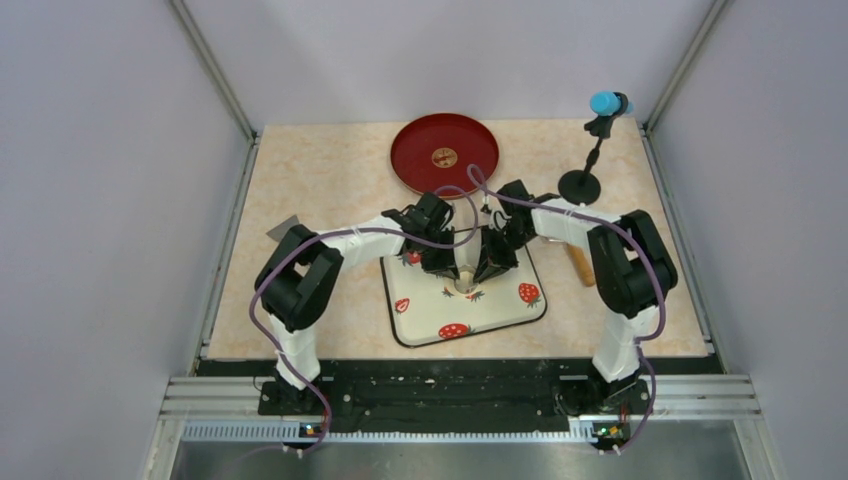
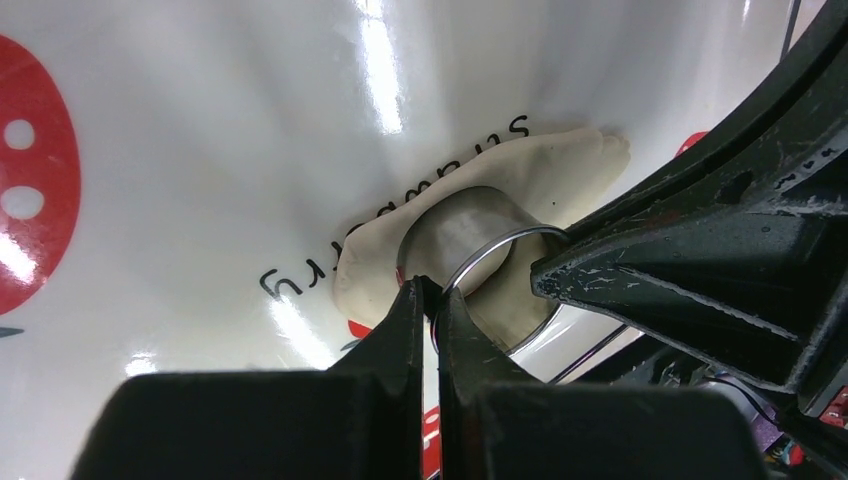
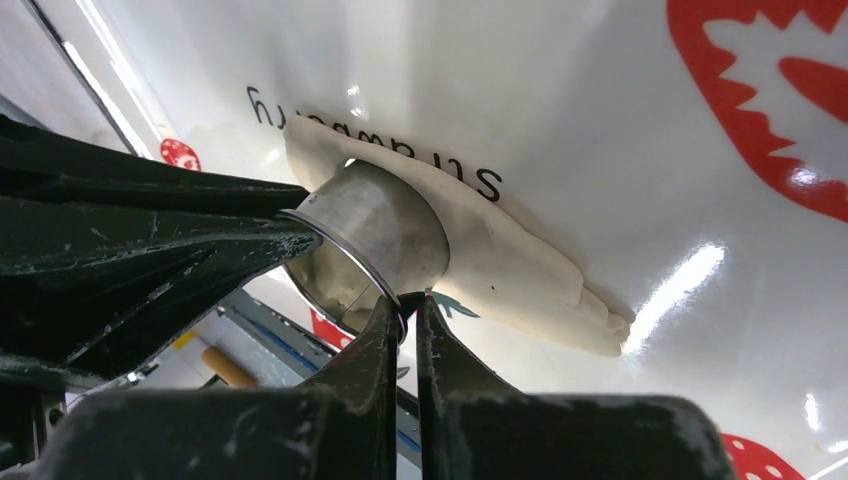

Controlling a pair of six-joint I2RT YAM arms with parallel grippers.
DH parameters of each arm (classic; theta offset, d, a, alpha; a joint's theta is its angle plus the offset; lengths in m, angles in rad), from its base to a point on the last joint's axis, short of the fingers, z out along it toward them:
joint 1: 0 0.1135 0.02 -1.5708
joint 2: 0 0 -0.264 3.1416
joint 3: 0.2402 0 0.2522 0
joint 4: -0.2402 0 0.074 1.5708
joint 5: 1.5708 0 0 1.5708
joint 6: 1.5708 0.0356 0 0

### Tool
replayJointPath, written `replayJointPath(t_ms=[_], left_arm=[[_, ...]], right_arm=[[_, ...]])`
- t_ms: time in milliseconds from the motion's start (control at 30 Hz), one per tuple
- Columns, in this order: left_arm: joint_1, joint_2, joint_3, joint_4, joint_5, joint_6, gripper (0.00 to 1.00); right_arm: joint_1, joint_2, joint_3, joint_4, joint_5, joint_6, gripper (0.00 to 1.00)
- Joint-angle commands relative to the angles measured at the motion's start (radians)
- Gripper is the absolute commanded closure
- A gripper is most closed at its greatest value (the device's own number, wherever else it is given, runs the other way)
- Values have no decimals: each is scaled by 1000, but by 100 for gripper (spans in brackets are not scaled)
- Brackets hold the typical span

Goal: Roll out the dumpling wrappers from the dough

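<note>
The left tool and the right tool, each closed tight, pinch the rim of a short steel ring. The ring stands on the flat pale cream dough, which lies on the white strawberry-printed tray by the near edge of the table.

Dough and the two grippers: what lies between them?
A metal ring stands on the dough; the left gripper and the right gripper each pinch its upper rim. Both wrist views show this.

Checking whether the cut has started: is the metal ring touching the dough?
Touching. The right wrist view shows the metal ring with its far end pressed into the dough, no gap between them.
</note>
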Motion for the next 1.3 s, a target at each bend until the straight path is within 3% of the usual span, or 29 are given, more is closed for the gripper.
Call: replayJointPath(t_ms=[0, 167, 367, 700, 1000, 1267], left_arm=[[-41, 105, 12, -90, 14, -12, 100], [-38, 110, 109, -176, -20, 19, 89], [-37, 99, 170, -235, -52, 36, 76], [-36, 24, 189, -240, -58, 38, 61], [-17, -13, 194, -224, -36, 16, 58], [1, -6, 177, -191, 27, 10, 65]], right_arm=[[51, 90, -13, -240, 299, -108, 98], [51, 75, 83, -288, 273, -118, 84], [52, 55, 129, -306, 234, -119, 61], [47, -5, 213, -330, 164, -95, 37], [8, -15, 248, -317, 96, -75, 36], [-55, -16, 173, -236, -22, -61, 56]])
